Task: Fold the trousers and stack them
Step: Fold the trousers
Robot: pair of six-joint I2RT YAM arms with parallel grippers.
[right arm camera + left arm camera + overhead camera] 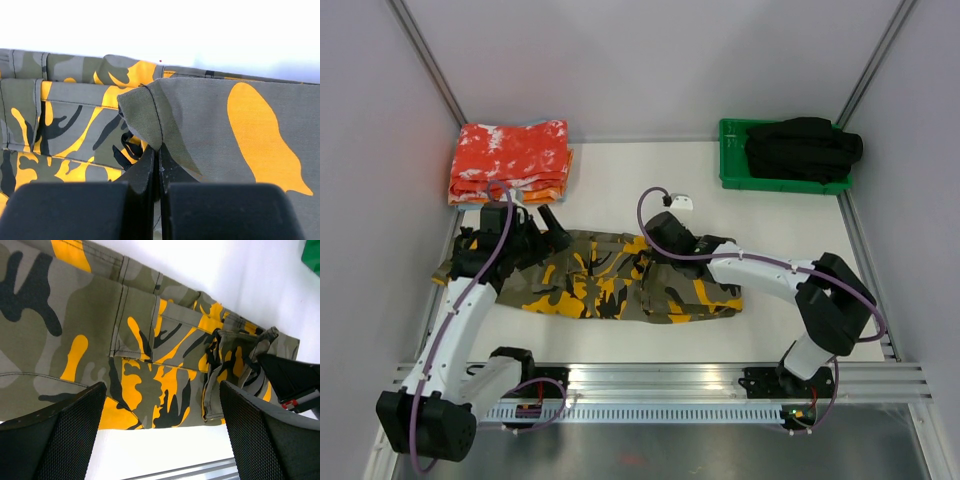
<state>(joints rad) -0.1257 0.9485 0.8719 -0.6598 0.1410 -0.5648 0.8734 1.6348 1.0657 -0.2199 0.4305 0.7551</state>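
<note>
Left gripper (162, 385) hangs over the left part of the long olive-grey, black and yellow-orange camouflage cloth trousers (610, 285), jaws spread wide, empty; contact with the cloth unclear. Trousers lie along the white table (620, 190). Right gripper (157, 167) is clamped tight on a raised fold near mid-length.

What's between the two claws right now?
Only the trousers, spread on the table: the top view shows camouflage cloth running from the left claw to the right claw, which pinches a fold.
</note>
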